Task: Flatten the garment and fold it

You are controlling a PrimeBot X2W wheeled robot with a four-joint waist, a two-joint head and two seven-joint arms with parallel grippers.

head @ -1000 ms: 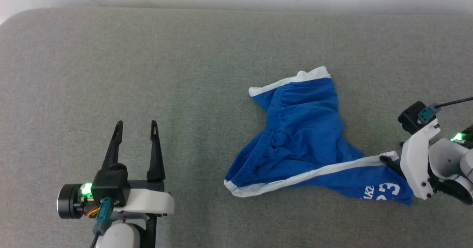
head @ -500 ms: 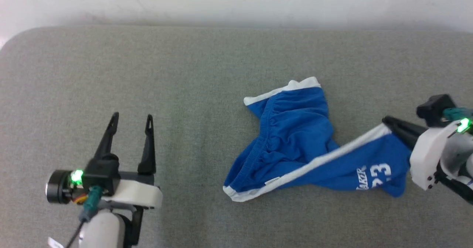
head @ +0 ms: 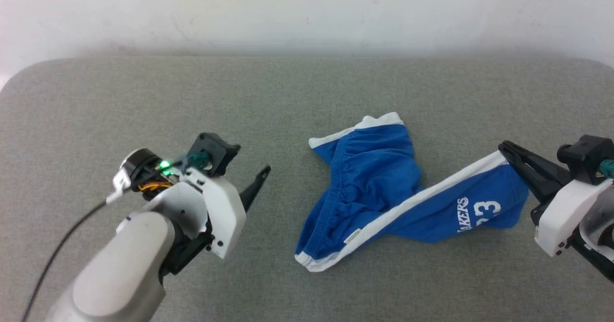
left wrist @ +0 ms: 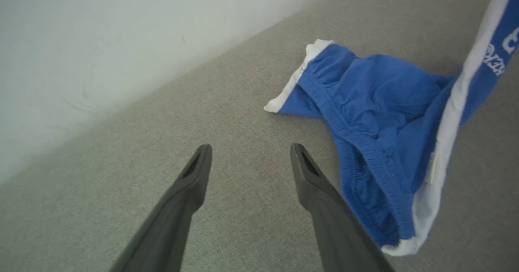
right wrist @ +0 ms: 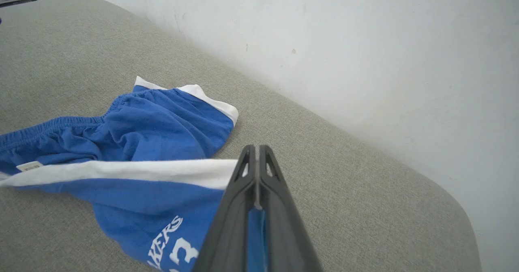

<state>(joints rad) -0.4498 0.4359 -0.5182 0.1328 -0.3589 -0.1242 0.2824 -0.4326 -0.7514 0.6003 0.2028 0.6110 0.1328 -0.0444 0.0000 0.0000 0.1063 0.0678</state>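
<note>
A: Shorts (head: pixel 379 187), where?
B: On the grey pad (head: pixel 144 96), right of centre. Strung out left to right: left half heaped on the pad, right half held clear of it, hanging from the right gripper (head: pixel 506 148).
A: Grip there?
B: Shut tight on the white-trimmed corner. Blue cloth pinched between the fingers in the right wrist view.
A: Left gripper (left wrist: pixel 250 148)?
B: Open wide, holding nothing. Well above the pad, left of the shorts, pointing toward them. Not touching.
A: Nearest free end?
B: Lower-left corner with the white hem, just beside the finger at the right of the left wrist view. Far nearer the left arm; judged the likely next pinch.
A: Approach?
B: Probably a short reach right and down, then a pull away from the right gripper along the long axis to take out slack. A guess only.
A: Cloth?
B: Thin soft knit, matte bright blue. Gathered elastic waistband (head: pixel 330 202), puckered, curving through the heap. White band (head: pixel 422 198) running diagonally up to the held corner. White "23" and lettering near that end. Small label (head: pixel 351 236) by the band.
A: Risks?
B: Limp and layered, so easy to catch two layers or only the trim. Woven pad, likely to drag the cloth.
A: Stage?
B: Early. Not flat yet, no fold made.
</note>
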